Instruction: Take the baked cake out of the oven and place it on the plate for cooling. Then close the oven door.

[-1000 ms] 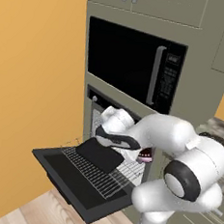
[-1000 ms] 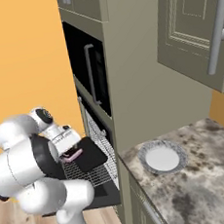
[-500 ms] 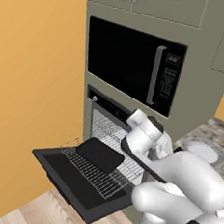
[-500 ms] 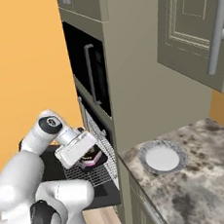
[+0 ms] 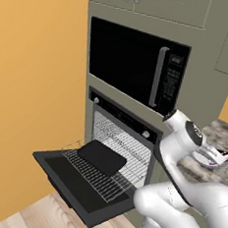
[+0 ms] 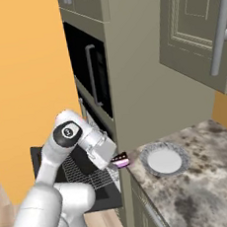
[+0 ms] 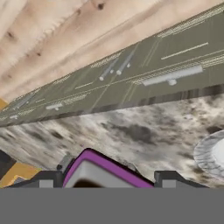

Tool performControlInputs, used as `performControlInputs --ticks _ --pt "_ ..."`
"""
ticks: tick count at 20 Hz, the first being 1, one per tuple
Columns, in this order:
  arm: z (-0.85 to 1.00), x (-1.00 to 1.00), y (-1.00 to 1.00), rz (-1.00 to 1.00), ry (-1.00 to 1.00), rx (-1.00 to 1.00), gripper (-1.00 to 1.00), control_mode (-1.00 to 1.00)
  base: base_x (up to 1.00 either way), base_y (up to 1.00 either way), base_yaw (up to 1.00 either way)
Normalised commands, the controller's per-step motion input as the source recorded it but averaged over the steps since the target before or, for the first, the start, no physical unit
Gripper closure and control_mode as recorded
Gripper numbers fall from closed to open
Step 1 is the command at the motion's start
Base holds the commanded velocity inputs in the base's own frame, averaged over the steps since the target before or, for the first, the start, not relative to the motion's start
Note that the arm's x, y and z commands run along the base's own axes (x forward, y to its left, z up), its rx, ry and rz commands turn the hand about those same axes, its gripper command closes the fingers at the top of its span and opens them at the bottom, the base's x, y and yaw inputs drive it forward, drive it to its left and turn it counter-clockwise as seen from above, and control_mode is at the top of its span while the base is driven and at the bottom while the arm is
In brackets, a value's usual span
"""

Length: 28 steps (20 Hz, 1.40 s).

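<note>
Cake swung countertop-ward — no labels legible.

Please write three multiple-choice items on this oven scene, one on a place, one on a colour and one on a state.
1. Where is the plate?
A. on the stone counter
B. on the oven rack
C. on the floor

2. What colour is the baking tray on the pulled-out rack?
A. white
B. black
C. orange

3. How does the oven door stand?
A. shut
B. folded down open
C. removed

Answers:
1. A, it lies on the speckled counter beside the oven column.
2. B, it is a black rectangle on the wire rack.
3. B, the panel lies flat in front of the oven, while the tool holds the cake near the counter edge.
</note>
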Motion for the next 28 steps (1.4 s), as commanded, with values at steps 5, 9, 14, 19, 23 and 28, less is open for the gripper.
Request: performControlInputs --ticks 5,9,14,19,23,28 --pt "0.16 0.0 -0.76 0.32 0.21 0.19 1.0 -1.0 0.0 0.0 0.0" --pt "-0.12 0.37 -0.62 0.32 0.03 0.2 1.0 -1.0 0.0 0.0 0.0" --pt "-0.19 0.38 -0.26 0.3 0.0 0.3 1.0 -1.0 0.0 0.0 0.0" --pt "-0.04 0.7 0.0 0.24 0.03 0.3 1.0 -1.0 0.0 0.0 0.0" --pt "-0.27 0.78 0.0 0.05 0.16 0.13 1.0 -1.0 0.0 0.0 0.0" --pt "-0.58 0.78 -0.07 0.06 0.2 0.09 1.0 -1.0 0.0 0.0 0.0"
